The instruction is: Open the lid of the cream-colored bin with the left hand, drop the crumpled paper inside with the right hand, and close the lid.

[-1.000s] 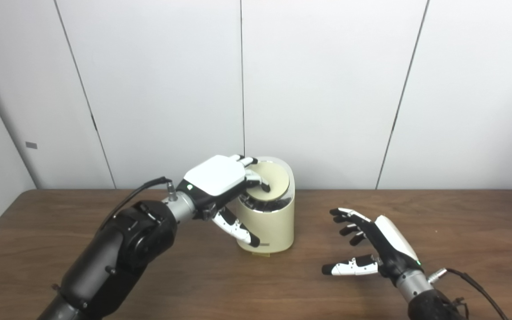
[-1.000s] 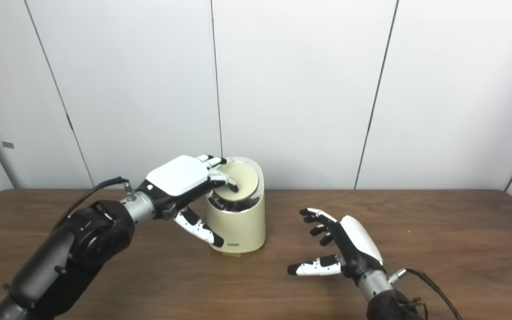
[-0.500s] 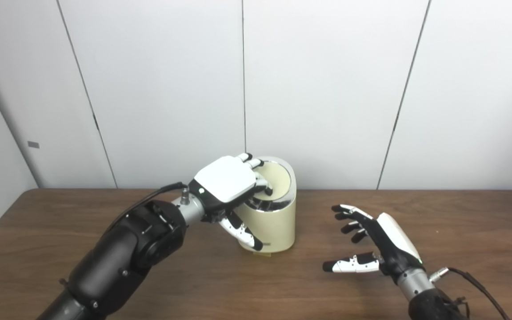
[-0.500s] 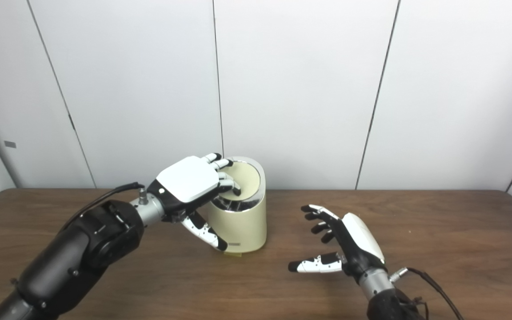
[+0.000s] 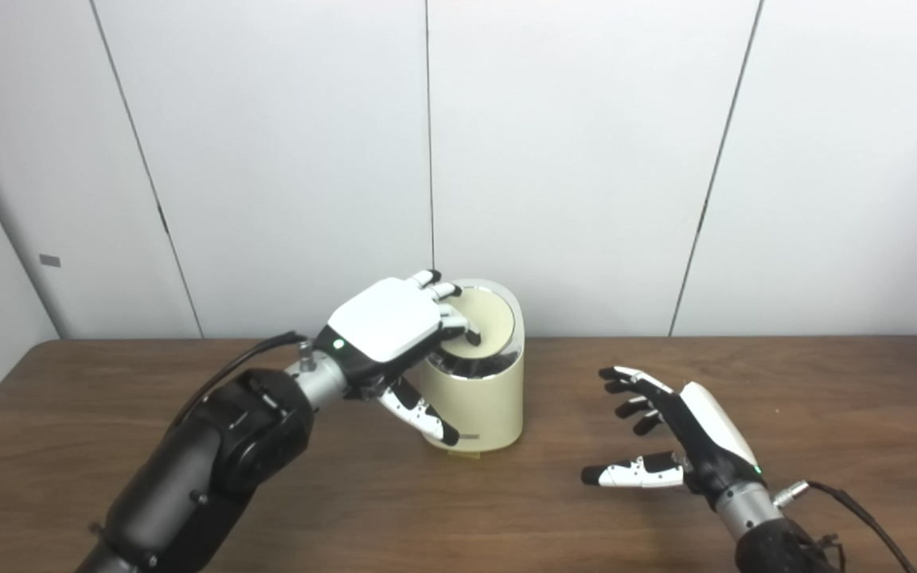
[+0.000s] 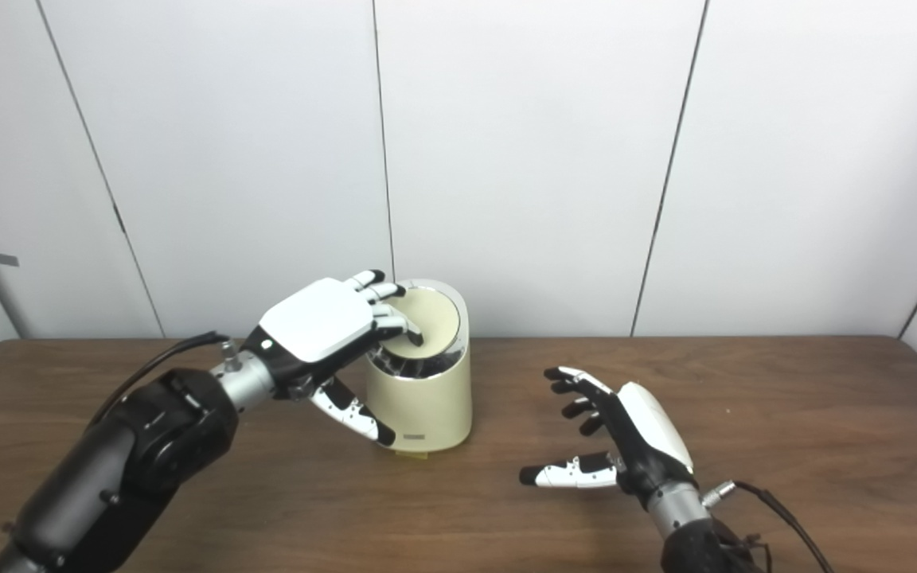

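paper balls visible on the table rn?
0. The right hand is open and holds nothing; the table shows none. The left hand rests on the bin lid; one may be hidden inside.

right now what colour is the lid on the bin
Cream, matching the bin; the lid is tilted, above a dark glossy band. Clearest in the left eye view.

Pretty bare room tbh. Dark brown wood-grain table takes up the whole lower part, running edge to edge from 9 to 3 o'clock. Behind it, from 10 round to 2, is a plain white panelled wall split by thin dark seams. Small grey tag on it at 9. Flat, even lighting.
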Controlling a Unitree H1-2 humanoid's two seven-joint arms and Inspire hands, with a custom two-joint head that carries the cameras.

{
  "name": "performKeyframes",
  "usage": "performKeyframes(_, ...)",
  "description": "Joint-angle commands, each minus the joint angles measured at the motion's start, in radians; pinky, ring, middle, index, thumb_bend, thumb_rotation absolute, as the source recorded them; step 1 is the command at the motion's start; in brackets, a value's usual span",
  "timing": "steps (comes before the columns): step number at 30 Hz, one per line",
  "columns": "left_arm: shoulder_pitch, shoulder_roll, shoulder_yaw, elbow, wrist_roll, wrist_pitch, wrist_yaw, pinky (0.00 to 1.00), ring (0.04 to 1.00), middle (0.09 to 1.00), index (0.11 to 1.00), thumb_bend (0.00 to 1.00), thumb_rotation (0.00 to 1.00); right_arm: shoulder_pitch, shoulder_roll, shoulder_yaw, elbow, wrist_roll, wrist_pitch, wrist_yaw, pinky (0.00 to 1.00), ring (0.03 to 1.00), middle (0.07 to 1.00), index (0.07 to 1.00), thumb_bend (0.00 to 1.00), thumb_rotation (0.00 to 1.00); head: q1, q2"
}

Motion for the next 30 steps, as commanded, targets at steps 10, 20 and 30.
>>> performKeyframes(10,0.075,-0.109,0.241,-0.038,-0.388,0.077,0.134,0.85,0.953,0.954,0.923,0.85,0.34,-0.03,-0.013,-0.012,-0.026,0.009,-0.036,-0.028,0.58,0.705,0.795,0.827,0.86,0.3,0.004,-0.004)
performKeyframes(20,0.264,-0.253,0.348,0.015,-0.706,0.127,0.153,0.72,0.834,0.86,0.901,0.85,0.37,-0.017,-0.005,-0.02,-0.021,0.021,-0.068,-0.056,0.6,0.718,0.801,0.827,0.85,0.26,0.01,0.0)
performKeyframes(30,0.364,-0.28,0.342,0.142,-0.74,0.024,0.189,0.64,0.759,0.797,0.843,0.8,0.31,0.021,0.041,-0.066,0.01,0.125,-0.145,-0.113,0.58,0.704,0.817,0.822,0.84,0.26,0.007,0.003)
